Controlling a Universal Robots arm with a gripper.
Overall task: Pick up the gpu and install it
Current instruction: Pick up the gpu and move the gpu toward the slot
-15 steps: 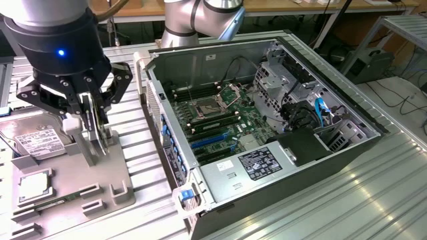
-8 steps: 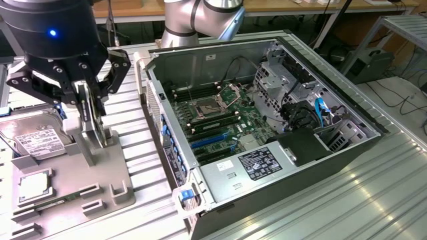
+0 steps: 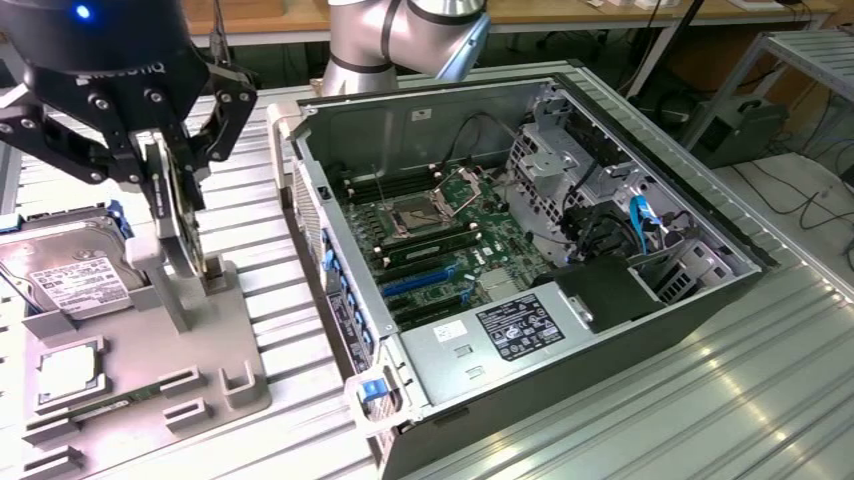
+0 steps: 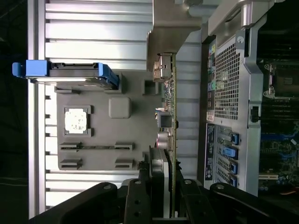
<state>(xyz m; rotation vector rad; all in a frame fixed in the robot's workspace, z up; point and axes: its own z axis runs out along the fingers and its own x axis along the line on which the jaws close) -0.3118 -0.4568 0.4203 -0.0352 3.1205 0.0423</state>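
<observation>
Pointing downward, gripper (image 3: 168, 172) apparently pinches upright gpu (image 3: 171, 215).

Your gripper (image 3: 167, 168) is clamped on the card (image 3: 174, 215), which it holds on edge. Directly below it, an upright post (image 3: 183, 300) of the tray (image 3: 234, 370) stands in the way; whether the card clears it cannot be told. Beside the gripper, toward the exterior view's left, the hard drive (image 3: 74, 278) blocks low passage. On the opposite side a strip of bare table (image 3: 283, 255) is free. Past that strip, the near wall of the computer case (image 3: 340, 290) is a barrier, and the case is open on top.
</observation>
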